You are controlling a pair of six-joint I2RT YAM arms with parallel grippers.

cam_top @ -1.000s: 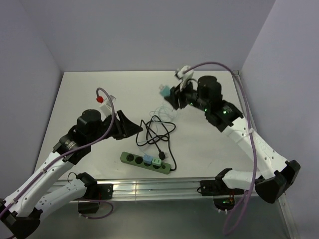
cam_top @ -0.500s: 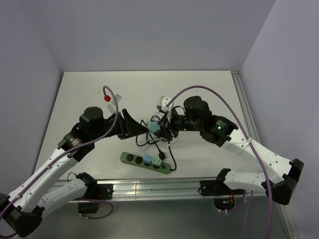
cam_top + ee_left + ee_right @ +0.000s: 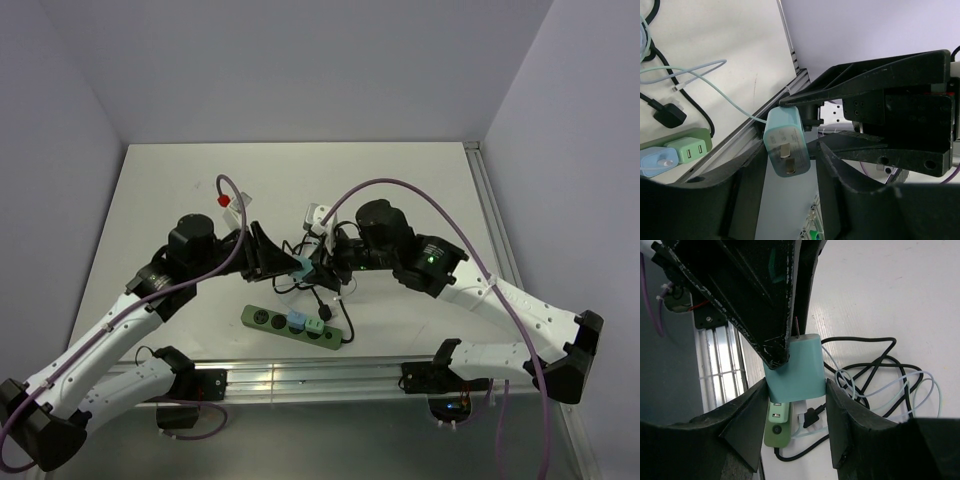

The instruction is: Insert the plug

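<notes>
A teal plug with two flat prongs hangs in the air above the table between my two grippers. My right gripper is shut on it; in the right wrist view the plug sits clamped between both fingers. My left gripper is open, with its fingers on either side of the plug. In the left wrist view the plug faces me prongs first, with a gap to the right finger. The green power strip lies below on the table, near the front edge.
A blue charger and a green charger sit in the strip. A tangle of black cable and pale blue cable lies on the table behind the strip. The table's metal front rail is close by.
My right gripper has carried the teal plug from the far back down and left to the table's middle. My left gripper has moved right and now straddles the plug.
</notes>
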